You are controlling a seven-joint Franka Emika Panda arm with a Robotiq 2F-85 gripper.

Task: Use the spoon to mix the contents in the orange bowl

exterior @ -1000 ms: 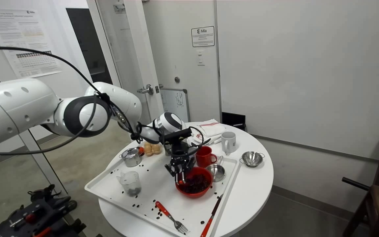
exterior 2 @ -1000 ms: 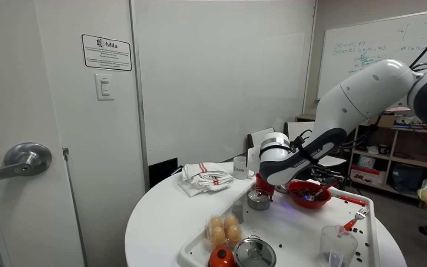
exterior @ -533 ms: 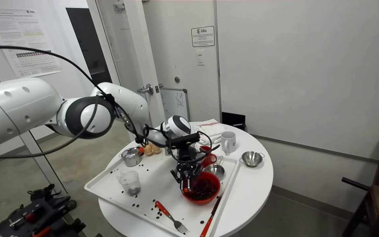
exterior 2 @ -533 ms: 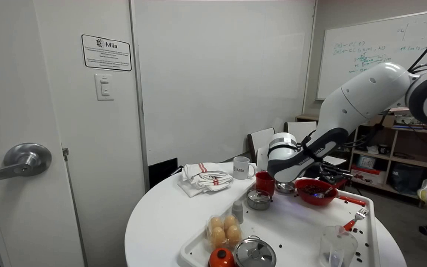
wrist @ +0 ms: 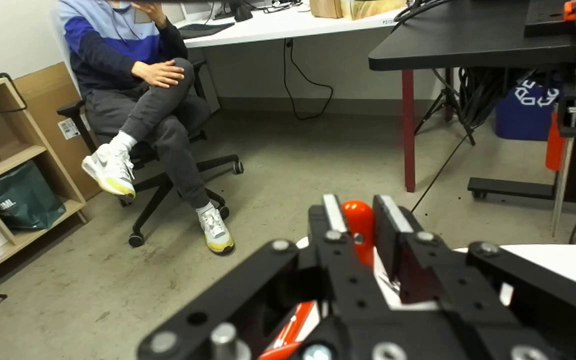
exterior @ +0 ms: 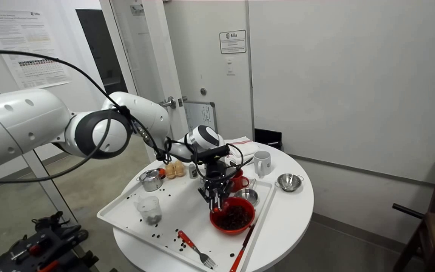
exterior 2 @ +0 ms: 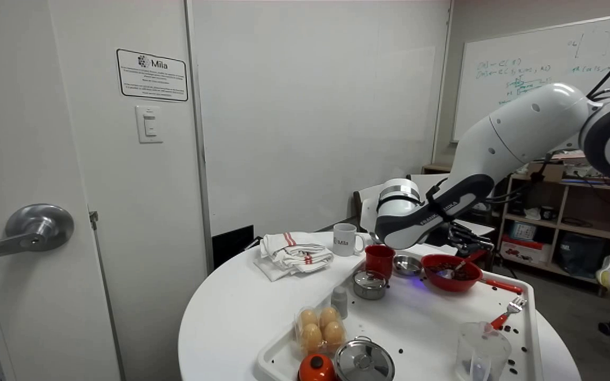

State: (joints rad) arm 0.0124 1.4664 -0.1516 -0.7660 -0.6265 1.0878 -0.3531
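Observation:
The spoon's red-orange handle end (wrist: 359,220) is pinched between the finger pads in the wrist view. My gripper (exterior: 216,207) is shut on it, over the far-left rim of the orange bowl in an exterior view. That bowl (exterior 2: 453,286) sits on the tray and holds many small dark pieces (exterior: 237,218). From the gripper, the spoon (exterior 2: 472,256) slants down across the bowl's rim, its shiny head resting among the dark pieces in an exterior view. Whether the head touches the bowl's bottom cannot be seen.
Beside the bowl stand a small metal bowl (exterior: 249,196) and a red cup (exterior 2: 379,260). A knife (exterior: 242,250) and a fork (exterior: 196,247) lie in front of it. A clear measuring cup (exterior 2: 482,350) stands on the tray (exterior: 127,230), among scattered dark pieces.
Over the last second the gripper and bowl have shifted together toward the knife. Since half a second ago the arm has risen slightly, and the spoon's head has moved across inside the bowl.

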